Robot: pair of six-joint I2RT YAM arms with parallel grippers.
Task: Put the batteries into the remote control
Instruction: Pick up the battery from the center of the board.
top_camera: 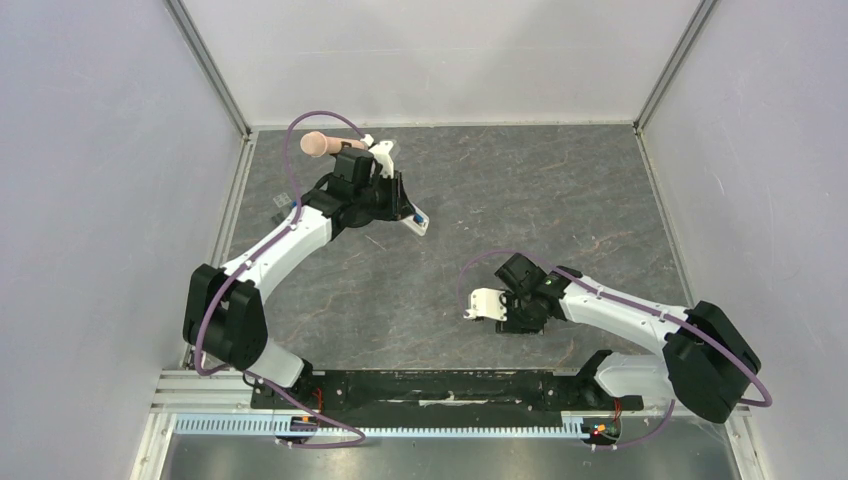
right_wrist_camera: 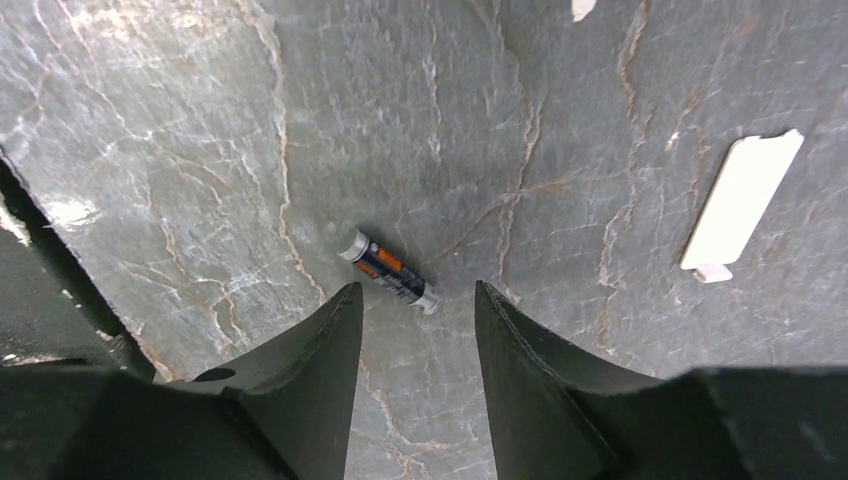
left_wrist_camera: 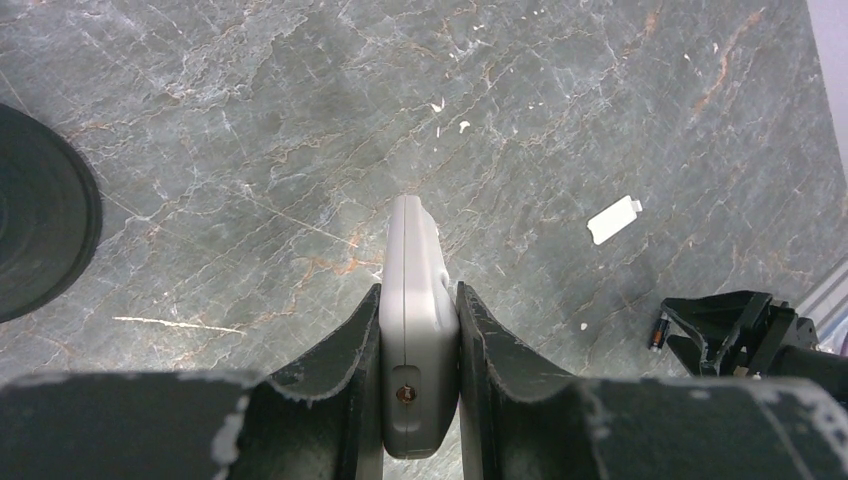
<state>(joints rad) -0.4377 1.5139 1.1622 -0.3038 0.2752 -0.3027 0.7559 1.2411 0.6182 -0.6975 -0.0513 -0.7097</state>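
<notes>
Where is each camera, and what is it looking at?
Top external: up high behind the arms, looking down at the table and both arms.
Left wrist: on the left arm, looking past its jaws clamping the remote control.
Right wrist: on the right arm, looking down between open jaws at a battery.
Both wrist views show the white cover.

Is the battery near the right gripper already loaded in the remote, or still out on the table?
Out. The battery lies flat on the table, beyond the open right gripper; the left gripper clamps the remote.
</notes>
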